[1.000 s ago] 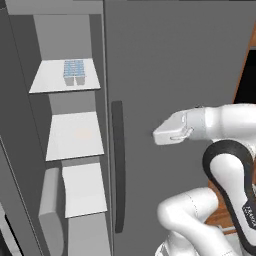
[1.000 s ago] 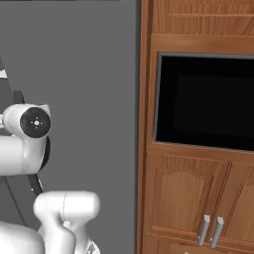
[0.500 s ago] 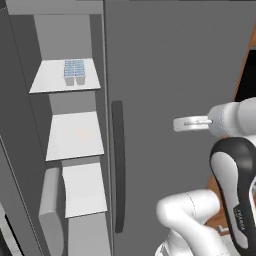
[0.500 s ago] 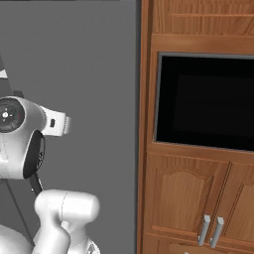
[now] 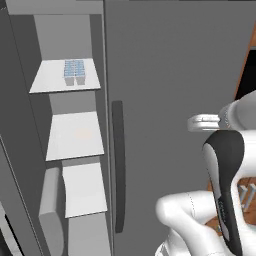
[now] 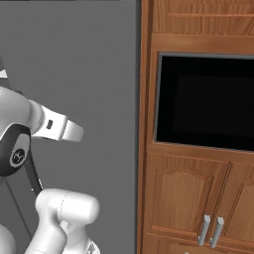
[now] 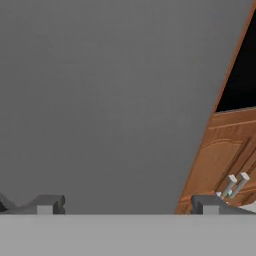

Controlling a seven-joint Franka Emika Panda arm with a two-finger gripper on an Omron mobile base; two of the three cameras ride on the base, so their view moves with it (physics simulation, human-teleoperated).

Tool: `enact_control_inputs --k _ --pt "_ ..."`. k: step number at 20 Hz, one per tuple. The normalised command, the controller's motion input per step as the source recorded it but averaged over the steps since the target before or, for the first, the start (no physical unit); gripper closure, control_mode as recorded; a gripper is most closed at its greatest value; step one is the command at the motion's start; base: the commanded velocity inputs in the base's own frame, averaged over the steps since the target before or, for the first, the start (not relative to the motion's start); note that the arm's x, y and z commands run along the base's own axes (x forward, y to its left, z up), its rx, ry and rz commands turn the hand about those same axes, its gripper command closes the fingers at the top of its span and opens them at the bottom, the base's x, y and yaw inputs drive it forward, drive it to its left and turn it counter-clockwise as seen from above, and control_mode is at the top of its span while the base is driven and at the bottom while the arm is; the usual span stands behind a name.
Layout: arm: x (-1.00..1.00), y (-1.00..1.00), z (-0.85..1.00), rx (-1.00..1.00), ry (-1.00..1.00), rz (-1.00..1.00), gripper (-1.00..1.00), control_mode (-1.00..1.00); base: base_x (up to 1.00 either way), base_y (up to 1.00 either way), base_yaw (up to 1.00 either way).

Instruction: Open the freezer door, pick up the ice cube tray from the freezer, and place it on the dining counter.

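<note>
The freezer (image 5: 70, 150) stands open, the ice cube tray (image 5: 75, 71) untouched on its top shelf at eleven o'clock; the gripper (image 7: 127, 204), jaws wide and empty, faces the neighbouring door (image 7: 110, 100). Picking and placing remain.

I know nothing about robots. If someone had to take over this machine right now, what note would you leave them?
Gripper: open, holding nothing, fingers wide apart, facing the plain grey fridge door beside the wooden cabinets.
Freezer: already open, shelves showing.
Ice cube tray: on the top visible shelf, untouched.
Done: the freezer is open.
Left: swing the arm across to the freezer, grasp the tray, carry it to the dining counter and set it down.
</note>
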Motion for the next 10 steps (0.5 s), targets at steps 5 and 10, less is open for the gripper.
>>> enact_control_inputs --k 5,10 --pt "-0.44 0.0 -0.01 0.0 0.13 0.01 -1.0 -1.0 0.0 0.0 0.0" --pt "-0.38 0.02 -0.02 0.0 0.05 0.11 -1.0 -1.0 0.0 0.0 0.0"
